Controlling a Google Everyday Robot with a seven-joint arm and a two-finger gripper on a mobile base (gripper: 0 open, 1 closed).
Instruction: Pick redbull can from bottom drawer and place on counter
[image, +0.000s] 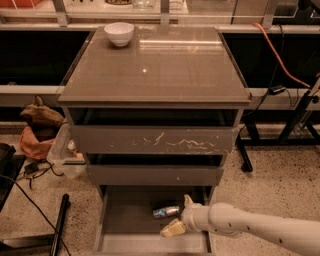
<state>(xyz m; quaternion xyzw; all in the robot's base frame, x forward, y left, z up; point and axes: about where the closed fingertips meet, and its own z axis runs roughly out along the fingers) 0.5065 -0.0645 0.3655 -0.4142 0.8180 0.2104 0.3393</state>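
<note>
Gripper (180, 215) sits low in the bottom drawer (125, 210), fingers spread, holding nothing. Camera view, my only one: redbull can (165, 212) lies on its side on the drawer floor, one end between my fingers, the rest sticking out left. Contact unclear. I'd judge it light, thin-walled, slick and prone to roll, so pinch mid-body, gently. Counter (155, 75) is well above the gripper.

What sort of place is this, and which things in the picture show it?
Probably a robotics lab or workshop: a robot's gripper, jaws open, hangs over the bottom drawer beside a can, an orange cable runs behind, and the speckled floor looks industrial.
</note>
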